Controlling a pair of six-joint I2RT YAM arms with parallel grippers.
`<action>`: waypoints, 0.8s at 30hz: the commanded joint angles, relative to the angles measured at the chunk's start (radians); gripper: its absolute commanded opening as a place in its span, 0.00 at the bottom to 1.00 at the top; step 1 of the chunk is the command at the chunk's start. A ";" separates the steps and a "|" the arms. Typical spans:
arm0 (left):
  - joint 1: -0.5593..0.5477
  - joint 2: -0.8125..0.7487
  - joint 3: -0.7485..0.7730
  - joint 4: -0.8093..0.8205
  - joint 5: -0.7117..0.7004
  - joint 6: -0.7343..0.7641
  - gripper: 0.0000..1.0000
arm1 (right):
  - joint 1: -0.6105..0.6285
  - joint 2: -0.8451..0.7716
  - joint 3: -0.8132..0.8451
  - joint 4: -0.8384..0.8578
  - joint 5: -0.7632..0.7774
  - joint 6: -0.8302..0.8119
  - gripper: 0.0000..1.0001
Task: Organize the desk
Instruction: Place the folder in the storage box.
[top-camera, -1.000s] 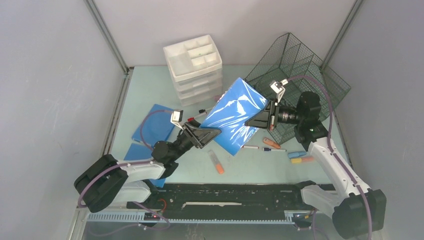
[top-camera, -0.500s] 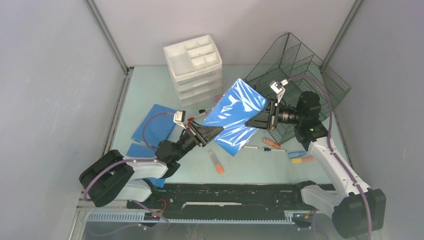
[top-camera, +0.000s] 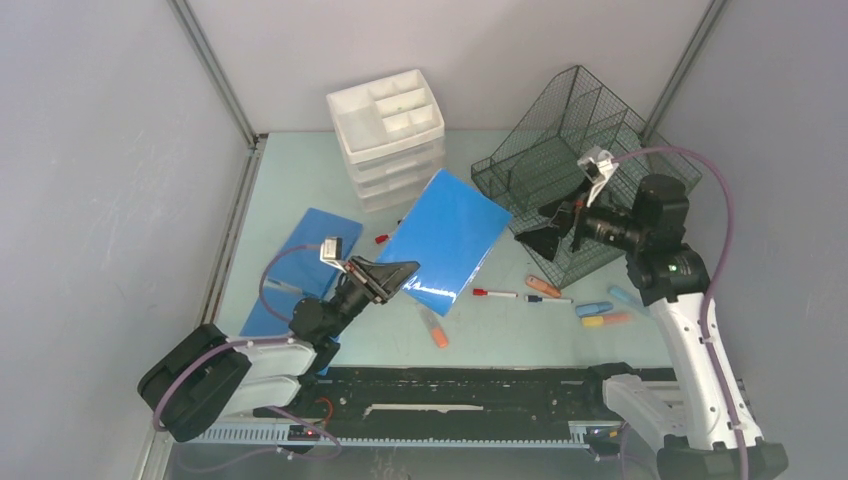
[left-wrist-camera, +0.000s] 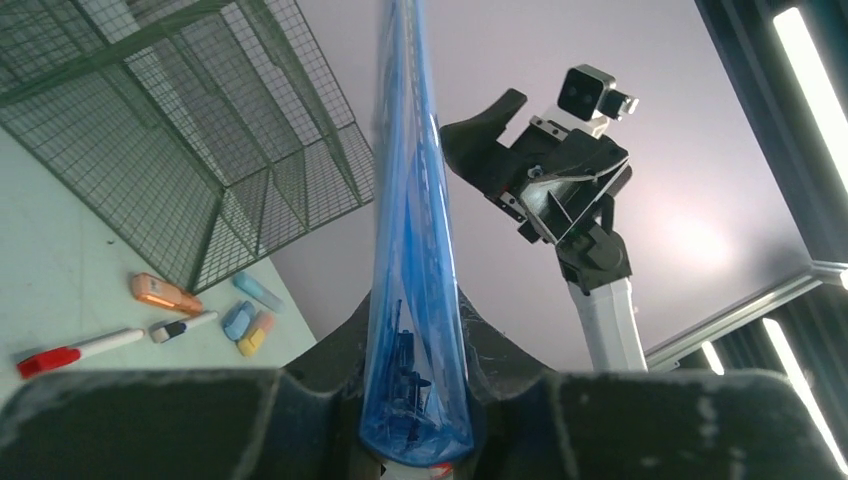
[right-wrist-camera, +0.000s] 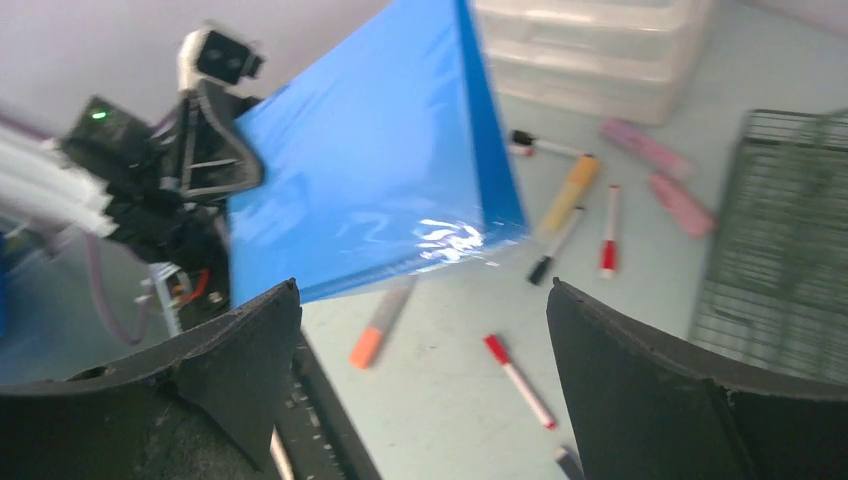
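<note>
The desk (top-camera: 300, 180) is a pale mint tabletop with pens and folders strewn over it. My left gripper (top-camera: 403, 273) is shut on the near edge of a blue plastic folder (top-camera: 445, 238), which slants up off the desk toward the back right. In the left wrist view the folder (left-wrist-camera: 410, 200) runs edge-on between the jaws of the left gripper (left-wrist-camera: 415, 335). My right gripper (top-camera: 545, 228) stands open and holds nothing, off the folder's right side, next to the wire-mesh tray. In the right wrist view the right gripper (right-wrist-camera: 425, 330) has wide-spread jaws, and the folder (right-wrist-camera: 370, 160) lies beyond them.
A white drawer unit (top-camera: 388, 135) stands at the back. A tilted dark wire-mesh tray (top-camera: 580, 150) is at the back right. Blue folders (top-camera: 310, 245) lie flat at left. Markers (top-camera: 495, 294), an orange marker (top-camera: 435, 328) and highlighters (top-camera: 600, 315) lie near the black rail (top-camera: 450, 390).
My right gripper opened, let go of the blue folder and drew back right toward the mesh tray. The left gripper closed on the folder and pulled it lower and to the left.
</note>
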 joint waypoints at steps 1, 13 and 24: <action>0.023 -0.023 -0.020 0.024 0.022 -0.014 0.00 | -0.048 -0.033 0.035 -0.099 0.148 -0.095 1.00; 0.017 0.226 0.140 0.038 0.140 -0.040 0.00 | -0.104 -0.060 0.005 -0.041 0.284 -0.039 1.00; -0.004 0.429 0.284 0.043 0.164 -0.065 0.00 | -0.103 -0.056 0.002 -0.036 0.295 -0.020 1.00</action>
